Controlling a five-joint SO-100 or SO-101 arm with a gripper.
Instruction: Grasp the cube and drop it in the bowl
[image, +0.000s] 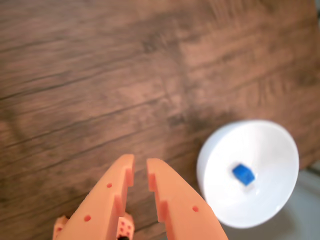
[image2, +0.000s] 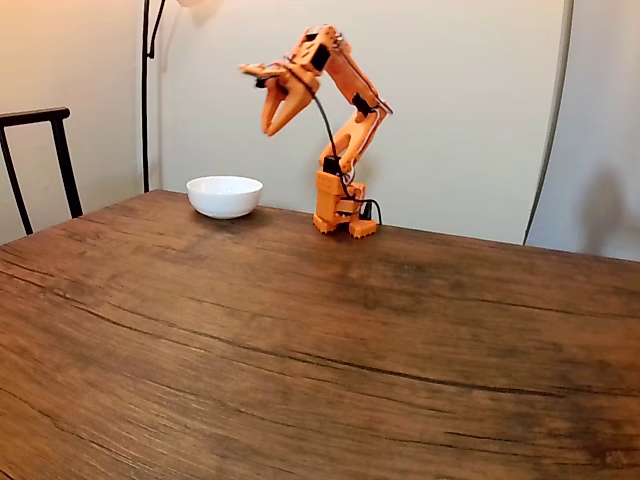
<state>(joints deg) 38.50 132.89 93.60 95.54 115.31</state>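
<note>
A dark, grainy wooden desk (image2: 300, 340) stands before a pale wall, with a black chair (image2: 40, 160) at the left edge of the fixed view and a thin lamp pole (image2: 146, 90) behind. There is one white bowl (image2: 224, 196) near the arm's base and one blue cube (image: 243, 174) lying inside it. The single orange gripper (image: 140, 172) hangs raised above the desk beside the bowl, its fingers slightly parted and holding nothing.

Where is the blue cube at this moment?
In the wrist view the cube lies inside the white bowl, near its centre, at the lower right of the picture, to the right of the empty gripper.
</note>
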